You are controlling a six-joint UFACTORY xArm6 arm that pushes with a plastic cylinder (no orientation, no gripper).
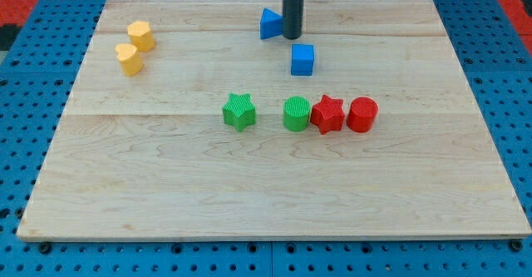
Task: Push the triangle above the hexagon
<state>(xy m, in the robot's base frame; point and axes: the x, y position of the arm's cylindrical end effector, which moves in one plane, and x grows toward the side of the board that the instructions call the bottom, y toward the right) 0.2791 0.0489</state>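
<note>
- the blue triangle (270,23) sits near the view's top of the worktop (249,185), a bit left of the middle. it is a smooth, shiny wedge with a sharp corner.
- my tip (292,37) is the end of a straight dark rod. it is just beside the triangle, on its right, and looks to be touching it.
- there is no gripper here, only the rod, so nothing is held.
- the blue cube (302,59) is near my tip, a little toward the view's bottom and right. it is apart from the triangle.
- i cannot tell for sure which block is the hexagon.
- the green star (239,111) is near the middle of the worktop and has fine lines on its top.
- the green round block (297,113) is to its right, also with fine lines on top.
- the red star (327,114) touches the green round block on its right.
- the red round block (362,114) sits just beside the red star, at the right end of that row.
- two yellow blocks are at the view's top left, touching each other. the upper yellow block (140,35) looks many-sided. the lower yellow block (127,59) looks like a heart.
- the worktop is pale wood with long grain lines.
</note>
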